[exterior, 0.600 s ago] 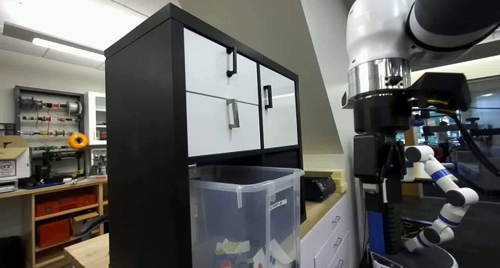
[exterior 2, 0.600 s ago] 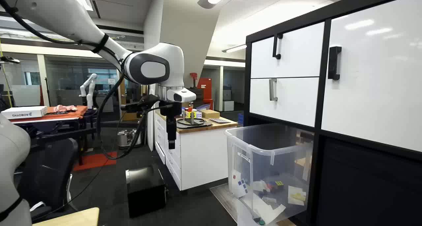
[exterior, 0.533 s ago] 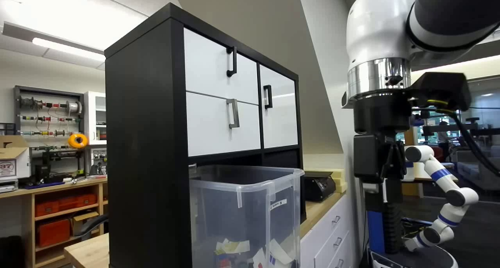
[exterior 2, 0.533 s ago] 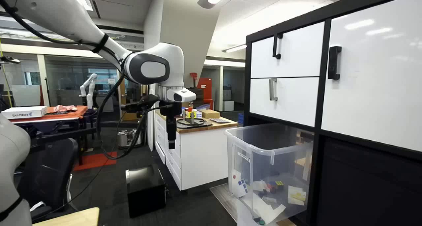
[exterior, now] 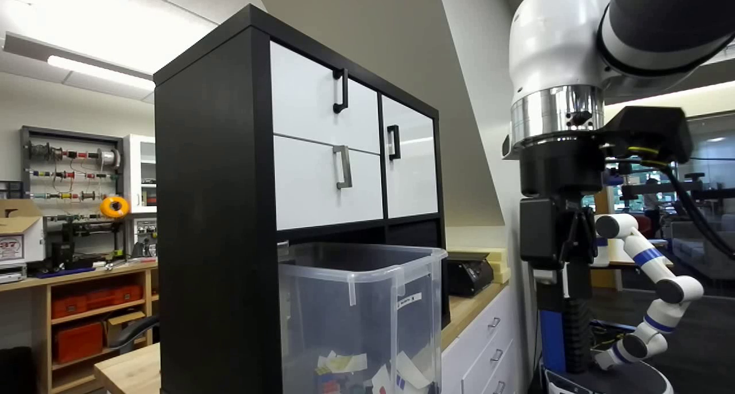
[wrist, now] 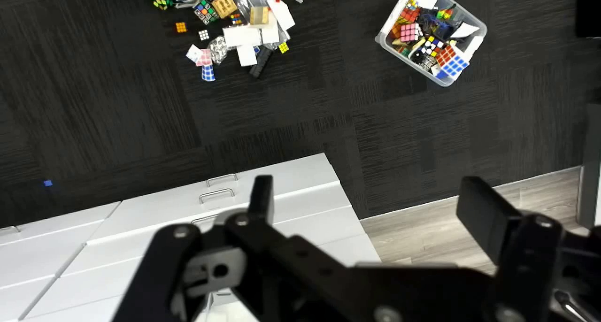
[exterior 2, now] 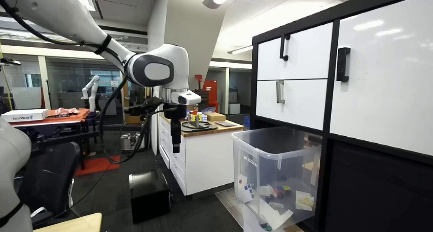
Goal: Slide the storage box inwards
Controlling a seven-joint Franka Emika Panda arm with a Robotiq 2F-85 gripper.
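In an exterior view, a black-and-white cabinet (exterior 2: 375, 110) stands at three o'clock, the clear storage box (exterior 2: 274, 172) jutting from its lower compartment. Well apart from the box, at about eight o'clock, hangs the claw (exterior 2: 176, 148), spread wide.

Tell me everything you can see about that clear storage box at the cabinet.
The storage box is large, translucent and looks like plastic, open at the top, with a thick rim and a white label whose print is too small to read. It stands upright, partly out of the black cabinet, beneath white drawer fronts. Pale paper-like pieces and what looks like a puzzle cube show inside it. The open jaws hang apart from it. What supports it can't be made out.
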